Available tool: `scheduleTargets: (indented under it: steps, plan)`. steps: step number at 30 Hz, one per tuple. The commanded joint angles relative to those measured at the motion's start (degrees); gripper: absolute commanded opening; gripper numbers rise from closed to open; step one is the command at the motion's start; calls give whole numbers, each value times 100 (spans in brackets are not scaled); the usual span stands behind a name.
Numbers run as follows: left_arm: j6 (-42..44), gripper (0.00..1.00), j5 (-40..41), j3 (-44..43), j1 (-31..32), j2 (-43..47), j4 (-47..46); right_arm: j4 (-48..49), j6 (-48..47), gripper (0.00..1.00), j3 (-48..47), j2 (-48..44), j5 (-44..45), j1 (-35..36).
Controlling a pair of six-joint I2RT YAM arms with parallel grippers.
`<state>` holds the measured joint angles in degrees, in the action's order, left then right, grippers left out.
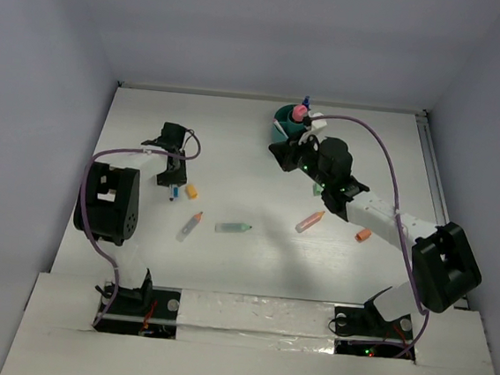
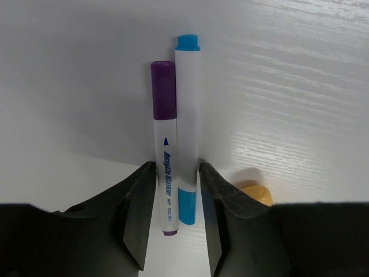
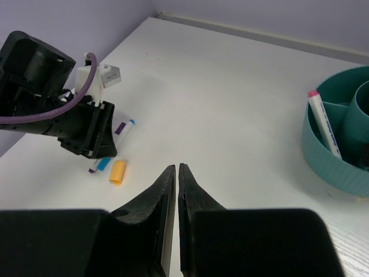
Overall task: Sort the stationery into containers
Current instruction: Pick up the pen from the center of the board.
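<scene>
Unsorted on the bench [image 1: 251,267] are seen a green marker [image 1: 233,227], orange marker [image 1: 310,221] and orange cap [image 1: 363,236]. Farther, a purple marker [image 2: 164,144] and blue marker [image 2: 186,127] lie between the left hand's open fingers; the right hand [image 3: 176,168] is shut, empty. Little beyond a pink-capped pen [image 3: 323,124] is stowed in the teal organiser [image 3: 328,164].

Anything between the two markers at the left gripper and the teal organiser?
Nothing lies on the table between the purple marker and blue marker and the organiser. Only the shut right gripper hangs beside the organiser on that side, possibly crowding the approach.
</scene>
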<state>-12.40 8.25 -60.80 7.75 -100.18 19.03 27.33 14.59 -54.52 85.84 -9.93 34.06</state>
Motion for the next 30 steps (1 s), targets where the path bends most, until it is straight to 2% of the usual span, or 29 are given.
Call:
scheduleTargets:
  steps: [1,7,9,17,21,30]
  plan:
    - [36,33,-104,-169,-45,-45,66,27,-9,12,-164,-147,-52,100]
    - [27,51,-236,-126,-45,350,-39,-35,-53,12,-225,-77,-35,100]
    - [19,53,-306,-117,-98,411,-75,-44,-61,12,-243,-59,-26,153]
    - [-52,49,-272,-20,-335,684,-241,-105,-114,12,-296,3,18,153]
    - [-78,40,0,-3,-335,641,-189,-123,-114,12,-313,20,27,206]
    - [-34,39,-166,-46,-388,333,-198,-149,-114,12,-322,-15,0,206]
